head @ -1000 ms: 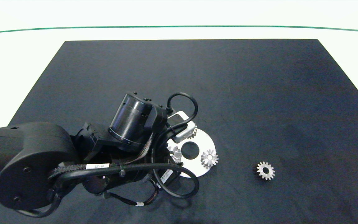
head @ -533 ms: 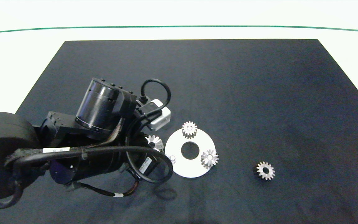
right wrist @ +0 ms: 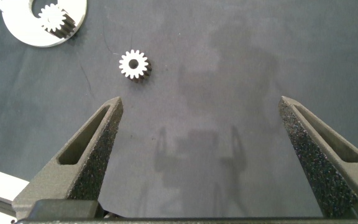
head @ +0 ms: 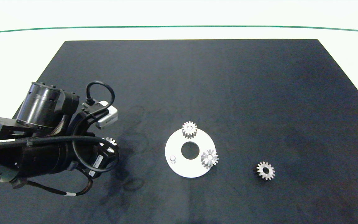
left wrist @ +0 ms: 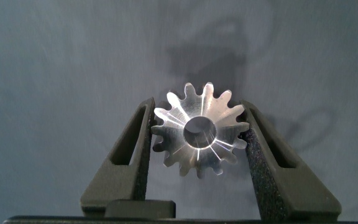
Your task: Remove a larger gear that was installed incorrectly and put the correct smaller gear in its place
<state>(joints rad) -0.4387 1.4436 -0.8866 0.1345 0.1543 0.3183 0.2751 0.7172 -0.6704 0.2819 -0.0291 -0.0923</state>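
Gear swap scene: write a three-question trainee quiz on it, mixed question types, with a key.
1. True or false: the left gripper holds the larger gear between its fingers.
2. Besides two mounted gears, what stands bare on the white disc?
A) a peg
B) a screwdriver
C) a third gear
3. Fill in: the smaller gear lies on the black ____.

Key: 1 true; 2 A, the peg; 3 mat.

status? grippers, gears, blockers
Left gripper shut on larger gear, off the white plate. Right gripper open, idle. Smaller gear loose on mat; peg bare. Nothing blocking.
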